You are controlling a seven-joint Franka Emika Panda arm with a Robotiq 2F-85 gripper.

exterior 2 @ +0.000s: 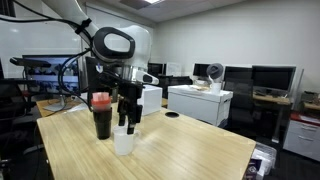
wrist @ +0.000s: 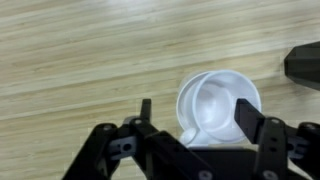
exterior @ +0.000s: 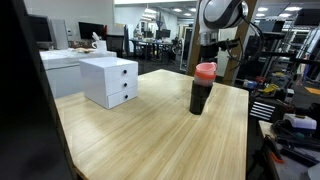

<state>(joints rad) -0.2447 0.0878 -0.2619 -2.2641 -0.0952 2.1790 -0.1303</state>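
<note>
While your hand point(wrist: 195, 108) hangs low over the pale wooden surface point(wrist: 70, 60), its fingers point(wrist: 146, 112) stand wide apart and grip nothing. In the wrist view a white cup point(wrist: 222, 100) sits upright on the surface, mouth up, in the gap between them. One finger is clear of the cup. The other crosses its rim in the picture, and you cannot tell whether it touches.

In an exterior view the hand point(exterior 2: 125, 122) points straight down just above the cup point(exterior 2: 123, 143), which stands near the middle of the surface's near side. Just beside the cup, and apart from it, a dark tumbler point(exterior 2: 101, 116) with a red cup set in its mouth point(exterior 2: 100, 99) stands upright. It rises to about the height of your hand's wrist.

Farther along the surface a small dark disc point(exterior 2: 172, 115) lies flat, well apart from the cup. Beyond it, at the far side, sits a white drawer unit point(exterior: 110, 80) with three drawers, all closed. Behind everything, office desks carry dark monitors point(exterior 2: 270, 78).
</note>
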